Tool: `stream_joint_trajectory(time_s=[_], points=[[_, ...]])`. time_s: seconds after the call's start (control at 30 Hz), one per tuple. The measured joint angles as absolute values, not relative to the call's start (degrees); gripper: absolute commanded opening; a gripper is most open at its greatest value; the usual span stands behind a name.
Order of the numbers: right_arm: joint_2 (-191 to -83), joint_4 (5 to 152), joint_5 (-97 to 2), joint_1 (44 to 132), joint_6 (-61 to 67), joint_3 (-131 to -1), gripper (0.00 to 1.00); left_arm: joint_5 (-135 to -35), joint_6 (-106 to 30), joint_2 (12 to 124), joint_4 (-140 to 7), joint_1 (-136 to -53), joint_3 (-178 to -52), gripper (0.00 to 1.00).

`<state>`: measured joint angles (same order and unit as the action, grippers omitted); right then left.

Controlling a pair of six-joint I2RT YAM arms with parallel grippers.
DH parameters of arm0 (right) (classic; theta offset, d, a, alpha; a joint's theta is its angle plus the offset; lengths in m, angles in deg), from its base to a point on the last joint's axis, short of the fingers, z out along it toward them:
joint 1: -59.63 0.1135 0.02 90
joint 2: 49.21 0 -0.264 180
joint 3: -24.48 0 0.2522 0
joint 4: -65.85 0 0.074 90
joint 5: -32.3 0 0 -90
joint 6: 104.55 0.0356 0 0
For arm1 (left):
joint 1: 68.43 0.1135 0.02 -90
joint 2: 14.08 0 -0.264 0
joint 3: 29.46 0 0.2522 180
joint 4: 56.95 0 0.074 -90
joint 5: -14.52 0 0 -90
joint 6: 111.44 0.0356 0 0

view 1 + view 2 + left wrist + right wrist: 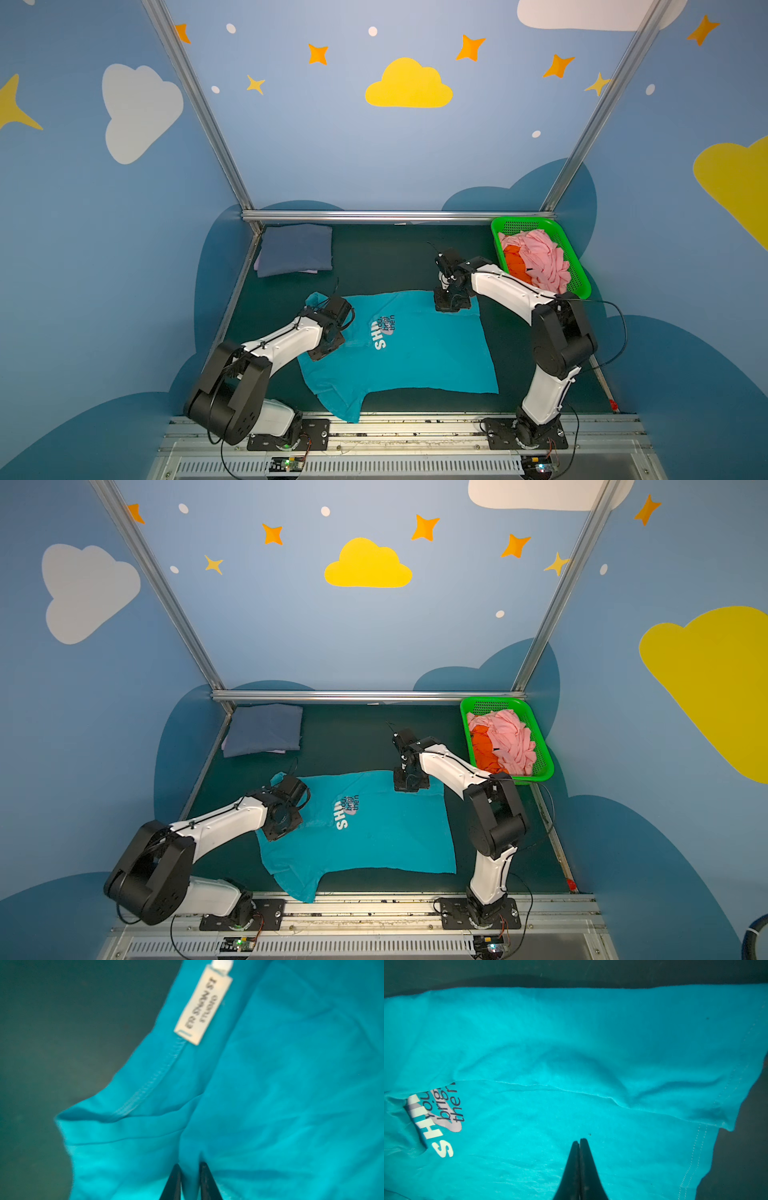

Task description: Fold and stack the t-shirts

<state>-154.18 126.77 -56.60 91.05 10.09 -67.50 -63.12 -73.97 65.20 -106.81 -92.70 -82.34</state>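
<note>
A teal t-shirt (415, 353) (374, 837) with white "SHINE" print lies partly folded in mid-table. At its left, collar end, my left gripper (323, 352) (190, 1165) is part open over a ridge of its cloth, near the neck label (202, 1005). My right gripper (451, 305) (580, 1140) is shut, with nothing between its fingers, its tips a little above the shirt's far right part beside a fold line. A folded slate-blue t-shirt (296, 253) lies at the back left on a pale lavender one (258, 266). Pink (542, 257) and orange (514, 262) t-shirts lie crumpled in the basket.
The green perforated basket (578, 270) stands at the back right against the wall. Aluminium frame rails (395, 216) border the dark green table at the back and sides. One sleeve of the teal shirt (347, 409) hangs over the front rail.
</note>
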Motion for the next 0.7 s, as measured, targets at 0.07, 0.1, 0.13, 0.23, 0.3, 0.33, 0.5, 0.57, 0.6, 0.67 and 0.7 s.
stream_joint_trajectory(time_s=[0.07, 0.1, 0.13, 0.23, 0.3, 0.33, 0.5, 0.57, 0.6, 0.67, 0.7], points=[[-154.46, 126.81, -56.60, 91.09, 10.09, -67.89, 0.00, -62.62, -73.91, 62.34, -109.06, -92.65, -82.34, 0.17], [-154.55, 126.84, -56.58, 91.13, 10.09, -68.02, 0.00, -62.42, -73.93, 60.94, -109.98, -92.61, -82.34, 0.16], [-154.64, 126.84, -56.58, 91.20, 10.09, -68.11, 0.00, -62.33, -73.93, 59.74, -110.72, -92.59, -82.34, 0.14], [-154.83, 126.84, -56.56, 91.42, 10.09, -68.13, 0.00, -62.33, -74.06, 56.83, -112.38, -92.54, -82.29, 0.12], [-155.05, 126.84, -56.56, 91.57, 10.12, -68.13, 0.00, -62.36, -74.43, 55.56, -112.58, -92.54, -81.70, 0.13], [-155.18, 126.84, -56.56, 91.64, 10.09, -68.13, 0.00, -62.36, -74.80, 55.13, -112.58, -92.54, -81.09, 0.18], [-155.58, 126.81, -56.51, 91.72, 10.07, -68.13, 0.00, -63.19, -75.85, 55.59, -111.82, -92.52, -77.81, 0.54], [-155.73, 126.84, -56.49, 91.72, 10.07, -68.13, 0.00, -63.62, -75.92, 56.94, -110.77, -92.52, -77.53, 0.54], [-155.80, 126.84, -56.47, 91.72, 10.07, -68.13, 0.00, -63.84, -75.92, 57.81, -110.07, -92.52, -77.53, 0.54], [-155.86, 126.81, -56.40, 91.72, 10.07, -68.13, 0.00, -64.28, -75.92, 59.91, -108.56, -92.52, -77.55, 0.52], [-155.86, 126.81, -56.38, 91.72, 10.07, -68.13, 0.00, -64.34, -75.89, 60.83, -108.01, -92.52, -77.57, 0.51]])
